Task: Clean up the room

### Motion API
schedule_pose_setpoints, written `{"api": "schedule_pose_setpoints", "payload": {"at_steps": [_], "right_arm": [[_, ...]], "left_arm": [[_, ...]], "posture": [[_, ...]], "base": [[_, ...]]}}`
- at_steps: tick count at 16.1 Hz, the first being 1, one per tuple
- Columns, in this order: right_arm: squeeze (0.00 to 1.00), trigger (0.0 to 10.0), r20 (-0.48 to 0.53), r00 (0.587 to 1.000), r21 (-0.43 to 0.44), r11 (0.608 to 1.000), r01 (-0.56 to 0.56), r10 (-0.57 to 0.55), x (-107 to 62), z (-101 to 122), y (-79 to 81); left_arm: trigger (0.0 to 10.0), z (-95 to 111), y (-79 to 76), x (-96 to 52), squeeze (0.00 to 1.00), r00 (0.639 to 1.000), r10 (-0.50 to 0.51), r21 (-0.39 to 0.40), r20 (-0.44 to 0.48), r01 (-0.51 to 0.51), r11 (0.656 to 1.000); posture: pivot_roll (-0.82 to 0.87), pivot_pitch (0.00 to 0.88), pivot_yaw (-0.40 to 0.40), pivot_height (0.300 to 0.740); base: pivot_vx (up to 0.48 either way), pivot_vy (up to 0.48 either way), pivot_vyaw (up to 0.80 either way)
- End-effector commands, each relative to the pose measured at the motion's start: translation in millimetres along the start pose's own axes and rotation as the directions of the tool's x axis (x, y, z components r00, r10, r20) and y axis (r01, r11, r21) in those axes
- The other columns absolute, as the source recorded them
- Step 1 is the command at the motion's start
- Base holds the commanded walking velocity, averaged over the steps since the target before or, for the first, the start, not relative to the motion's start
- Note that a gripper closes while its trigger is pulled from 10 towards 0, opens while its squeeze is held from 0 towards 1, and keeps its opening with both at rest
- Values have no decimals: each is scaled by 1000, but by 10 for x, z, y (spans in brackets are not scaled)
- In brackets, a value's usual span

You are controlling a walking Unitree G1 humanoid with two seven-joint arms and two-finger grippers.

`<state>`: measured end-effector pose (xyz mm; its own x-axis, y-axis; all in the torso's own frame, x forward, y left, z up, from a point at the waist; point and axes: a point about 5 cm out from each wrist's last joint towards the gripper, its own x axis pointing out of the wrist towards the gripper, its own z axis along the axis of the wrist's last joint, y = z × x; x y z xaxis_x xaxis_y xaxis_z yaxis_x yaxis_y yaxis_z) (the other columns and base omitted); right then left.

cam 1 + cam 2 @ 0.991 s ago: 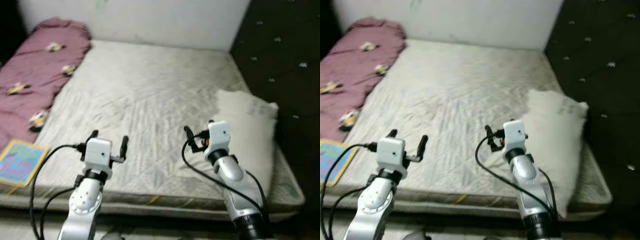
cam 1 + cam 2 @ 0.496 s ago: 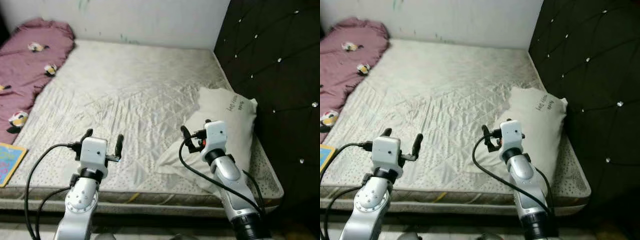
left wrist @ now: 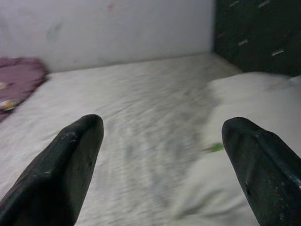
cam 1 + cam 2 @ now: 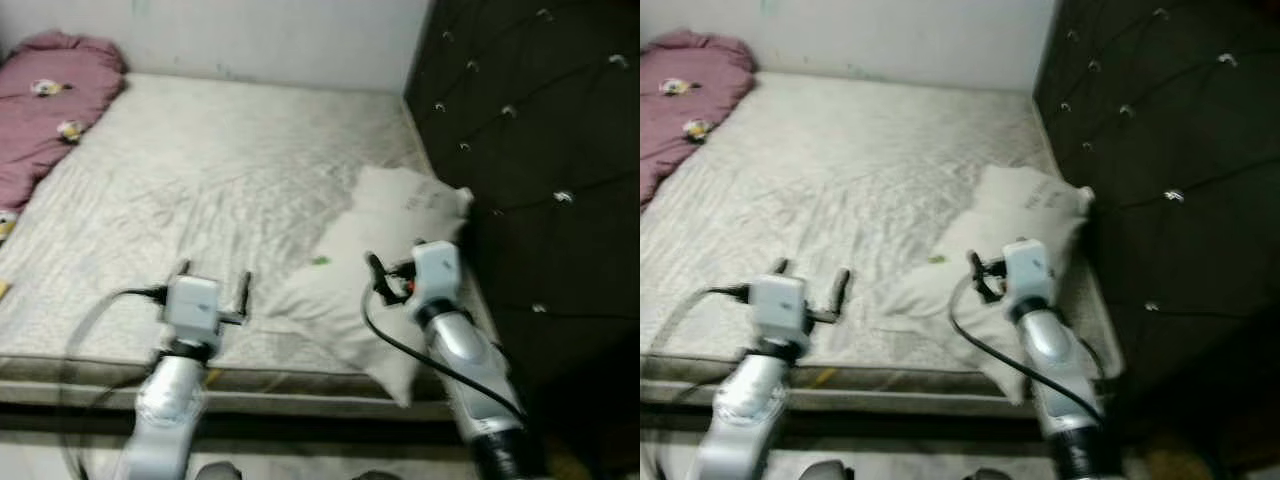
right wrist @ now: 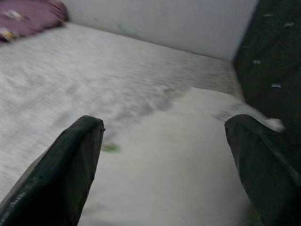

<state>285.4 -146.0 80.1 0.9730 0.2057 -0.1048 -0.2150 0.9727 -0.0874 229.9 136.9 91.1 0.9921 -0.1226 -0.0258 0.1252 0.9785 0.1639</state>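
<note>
- Two hazards are sitting largest in my mind, and both are coming from the bed (image 4: 200, 180) itself: it is filling most of what I am seeing, its near edge is running right under both arms, and the head views are smearing, so I am judging that any step forward now is risking a knock against the mattress edge.
- To the right, the dark tufted headboard (image 4: 530, 150) is standing close beside my right arm; a wide swing on that side is likely to be clipping it.
- Lying on the bed against the headboard, the pale pillow (image 4: 370, 250) is looking like the thing to tidy. It is sprawling at an angle with one corner hanging over the mattress edge, so a careless pull could be dragging it to the floor.
- At the far left corner, the pink blanket (image 4: 50, 110) is bunching well apart from both arms.
- Over the pillow's near part, my right end effector (image 5: 164, 155) is hovering with its fingers spread wide and holding nothing.
- Beside it, over bare sheet, my left end effector (image 3: 160, 155) is likewise gaping and carrying nothing.
- On the pillow, a tiny green mark (image 4: 319, 262) is showing; it is too small for me to identify, and soft fabric could be bunching under a pinch.
</note>
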Motion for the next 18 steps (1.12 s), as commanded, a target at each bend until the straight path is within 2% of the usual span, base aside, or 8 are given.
{"api": "schedule_pose_setpoints", "payload": {"at_steps": [1,4,6,9,13,18], "right_arm": [[0,10000,23,1000,6,1000,1,-1,35,63,25],[0,10000,26,1000,1,1000,-1,1,55,79,25],[0,10000,33,999,-4,1000,12,-12,42,98,6],[0,10000,40,999,-18,1000,8,-8,17,102,41],[0,10000,27,1000,-7,1000,8,-8,3,51,61],[0,10000,24,999,3,1000,22,-22,8,43,45]], "left_arm": [[10000,13,73,5,0,1000,23,29,5,-23,999],[10000,78,167,49,0,992,112,84,50,-116,990],[10000,122,214,53,0,984,165,81,64,-170,982],[10000,94,192,20,0,991,129,84,43,-132,988],[10000,66,108,29,0,997,77,39,26,-78,996],[10000,50,146,17,0,995,96,28,13,-97,995]], "posture": [[20,0,-66,740],[19,0,-66,740],[9,0,-65,740],[12,0,-50,740],[11,0,-49,740],[6,0,-48,740]], "base": [[0,0,0],[0,0,0],[0,0,0],[0,0,0],[0,0,-800],[0,0,-590]]}}
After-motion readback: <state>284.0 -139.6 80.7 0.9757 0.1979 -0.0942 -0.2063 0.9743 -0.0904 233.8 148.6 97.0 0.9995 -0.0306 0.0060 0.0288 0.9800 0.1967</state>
